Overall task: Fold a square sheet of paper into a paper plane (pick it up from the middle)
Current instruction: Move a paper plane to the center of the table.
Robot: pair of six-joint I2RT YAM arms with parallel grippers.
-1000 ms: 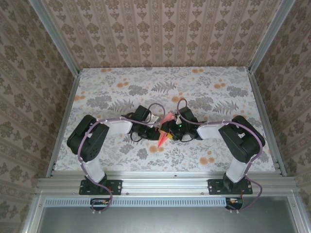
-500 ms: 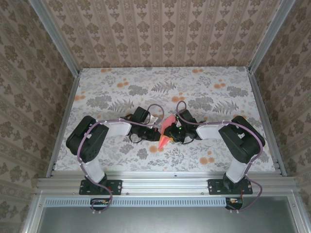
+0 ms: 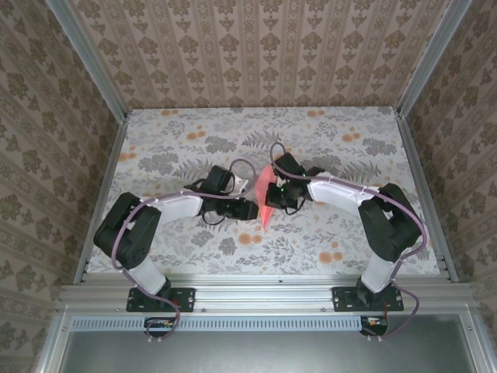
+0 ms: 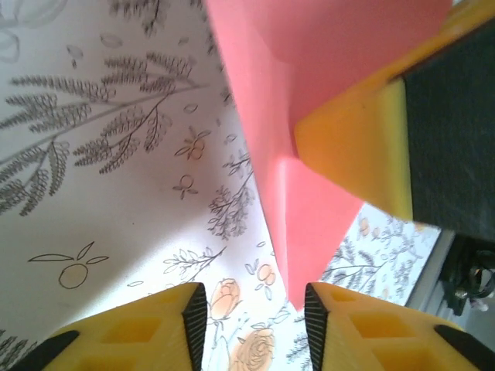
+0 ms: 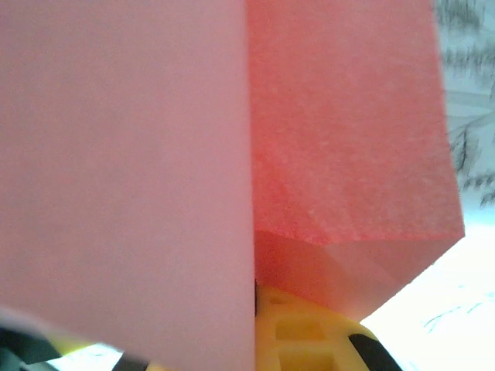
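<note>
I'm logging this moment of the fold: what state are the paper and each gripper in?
Plane: folded and creased to a narrow point, held in the air, tip toward the near edge.
Right gripper: shut on the plane's wide end.
Left gripper: open, with the plane's tip just ahead of it, not gripped.

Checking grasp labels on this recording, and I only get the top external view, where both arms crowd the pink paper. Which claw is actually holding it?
Observer: The right claw. In the left wrist view its yellow finger is pressed onto the paper plane.
Operator: And the left one?
Observer: The left claw is open. Its two yellow fingers stand apart, and the plane's pointed tip sits near the gap between them, not pinched.
</note>
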